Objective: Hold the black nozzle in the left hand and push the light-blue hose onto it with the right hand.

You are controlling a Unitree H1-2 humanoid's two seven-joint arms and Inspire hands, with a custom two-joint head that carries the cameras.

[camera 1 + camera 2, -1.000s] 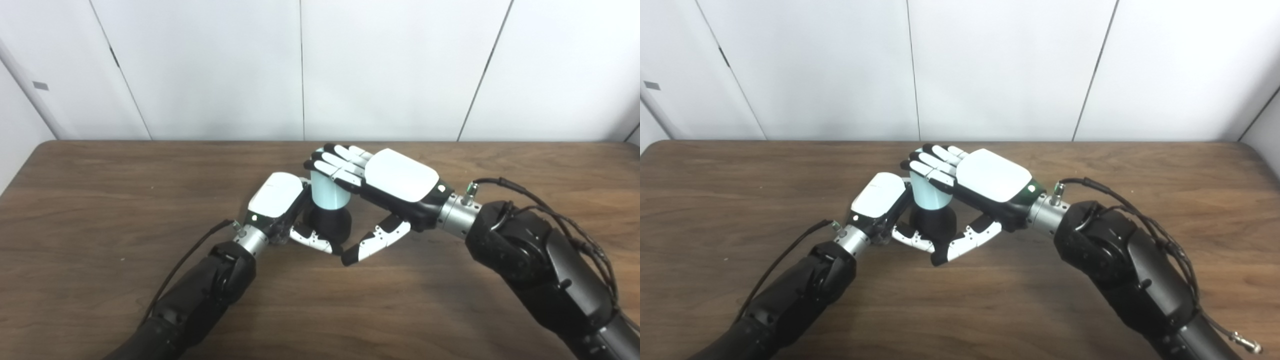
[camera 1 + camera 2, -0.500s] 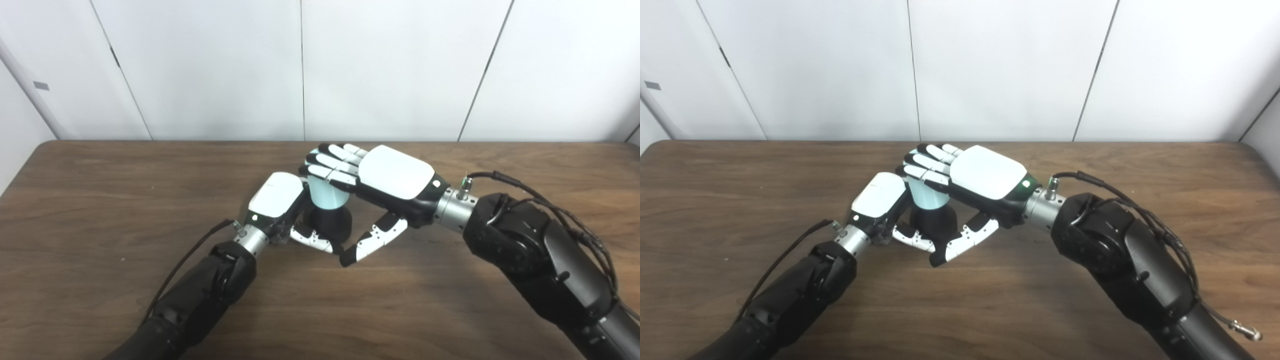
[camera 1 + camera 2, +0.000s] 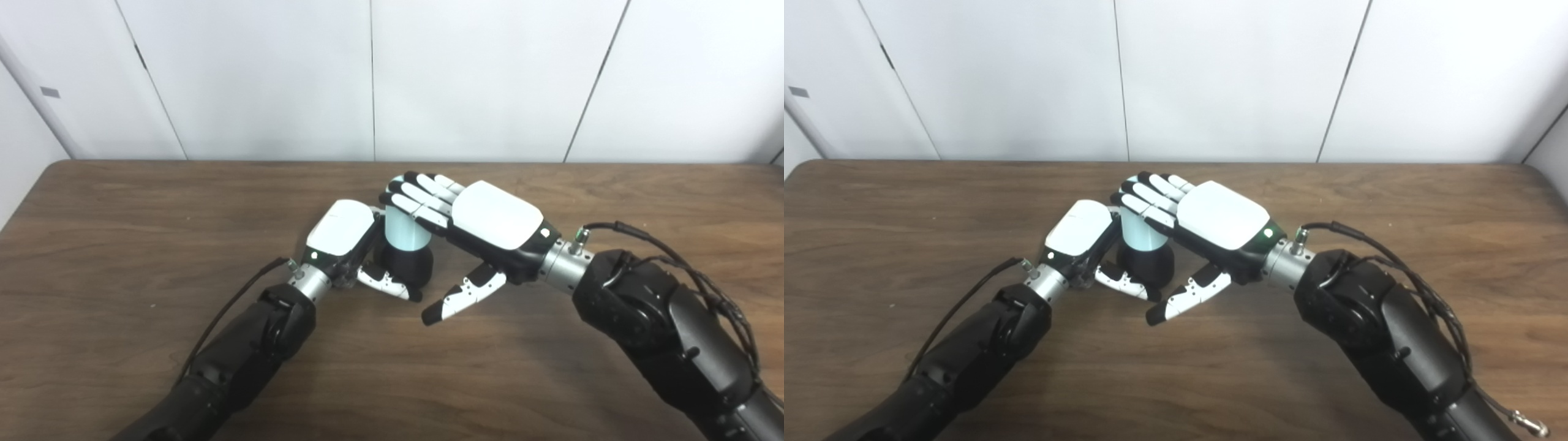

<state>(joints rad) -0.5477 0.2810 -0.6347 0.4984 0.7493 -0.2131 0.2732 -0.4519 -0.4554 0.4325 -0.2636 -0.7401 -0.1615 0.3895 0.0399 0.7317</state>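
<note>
Left eye view and its twin on the right show the same arrangement near the middle of the wooden table [image 3: 122, 245]: the black nozzle [image 3: 409, 267] stands on its broad base, and the light-blue hose [image 3: 404, 230], a short upright tube, sits directly above it at twelve o'clock, its lower rim meeting the dark body with no gap that I can make out. The left hand [image 3: 343, 236] comes in from about eight o'clock and is wrapped around the nozzle, its thumb curled across the near side of the base and the rest of its fingers hidden behind, so it has a firm-looking hold there. The right hand [image 3: 484, 223] reaches in from about four o'clock with its fingers [image 3: 416, 197] stretched nearly flat over the top of the hose, lying on or just above the upper rim; whether they bear down on it I cannot tell. Its thumb hangs loose toward six o'clock, touching nothing, so this hand is spread and grasps nothing. Judging by how things lie, the holding part is done and the hose appears already started onto the nozzle; how deeply it is seated is hidden, so a final downward press and release may remain.
</note>
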